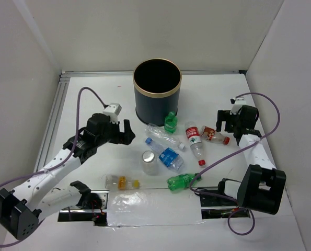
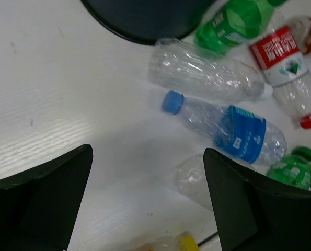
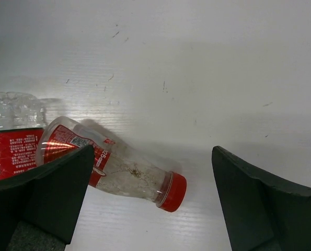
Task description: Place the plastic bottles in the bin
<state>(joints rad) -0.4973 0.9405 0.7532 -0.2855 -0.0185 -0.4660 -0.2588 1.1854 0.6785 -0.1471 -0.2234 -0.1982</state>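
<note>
The dark bin (image 1: 157,99) with a gold rim stands at the back centre. Several plastic bottles lie in front of it: a green one (image 1: 170,122), a crushed clear one (image 1: 163,134), a blue-labelled one (image 1: 165,154), a red-white labelled one (image 1: 194,140), a small red-capped one (image 1: 214,135), another green one (image 1: 183,181) and a yellow-capped one (image 1: 121,182). My left gripper (image 1: 125,132) is open left of the pile, over bare table (image 2: 147,157). My right gripper (image 1: 224,121) hangs open just above the red-capped bottle (image 3: 118,170).
A clear bottle with a silver cap (image 1: 150,162) stands upright in the pile. White walls close in the table on three sides, with a metal rail (image 1: 53,120) along the left edge. A taped plate (image 1: 150,206) lies between the arm bases.
</note>
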